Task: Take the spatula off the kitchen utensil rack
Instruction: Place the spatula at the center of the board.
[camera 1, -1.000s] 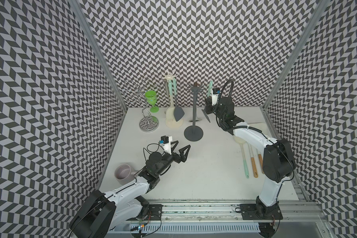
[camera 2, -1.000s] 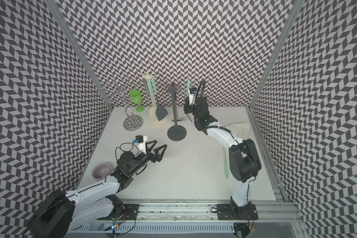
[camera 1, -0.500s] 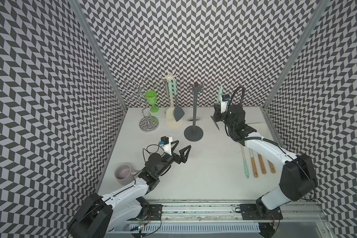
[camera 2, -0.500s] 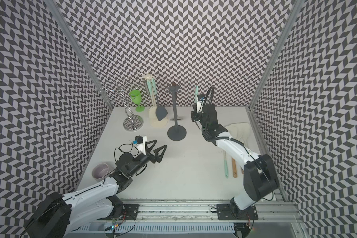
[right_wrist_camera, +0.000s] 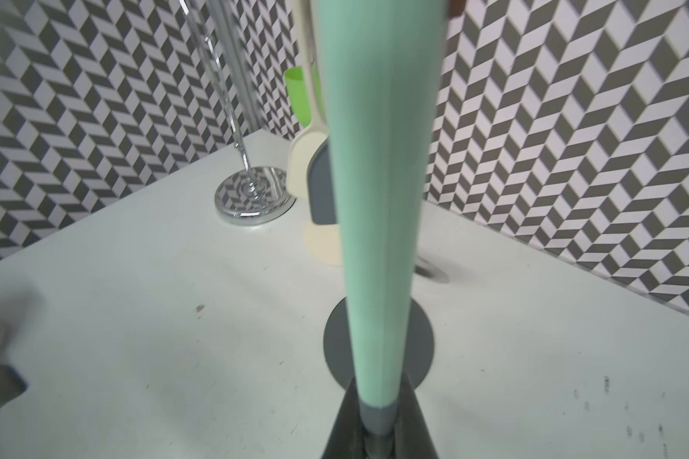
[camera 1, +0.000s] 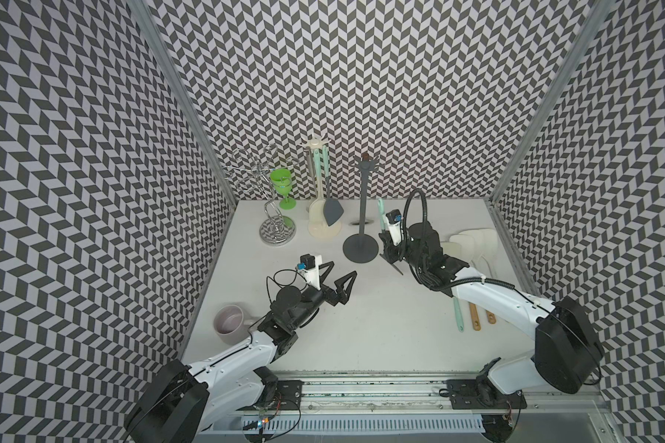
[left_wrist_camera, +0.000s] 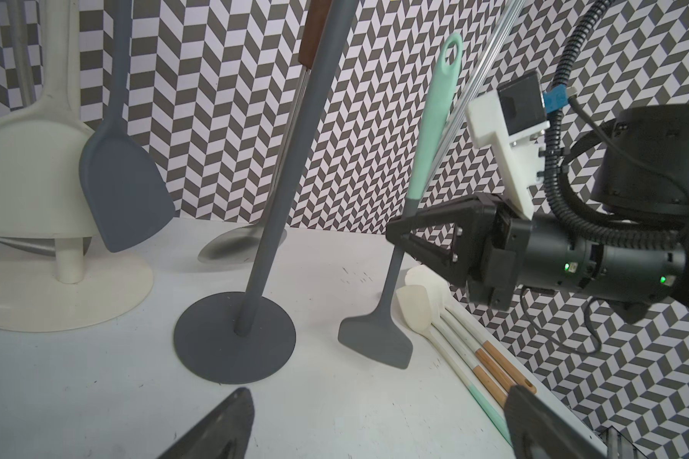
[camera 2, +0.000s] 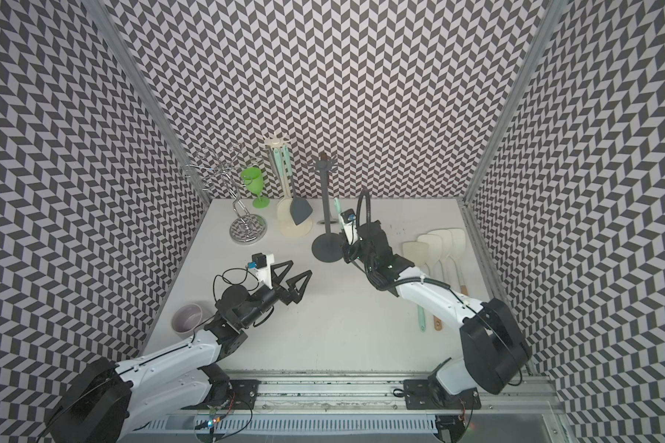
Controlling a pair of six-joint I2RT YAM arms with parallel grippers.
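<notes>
Tabletop [camera 1: 381, 314]; spatula [camera 1: 381, 213] neck hidden inside right pincer [camera 1: 386, 246].

No writing, label, brand or number is legible anywhere (the walls [camera 1: 361, 96] carry only a chevron pattern).

Three walls with a black-and-white chevron pattern [camera 1: 361, 76] close the scene on the left, far and right sides. Silver metal corner posts [camera 1: 180, 96] stand where the walls meet. The flat white tabletop [camera 1: 381, 318] is evenly lit. A grey metal rail [camera 1: 361, 387] runs along its near edge.
</notes>
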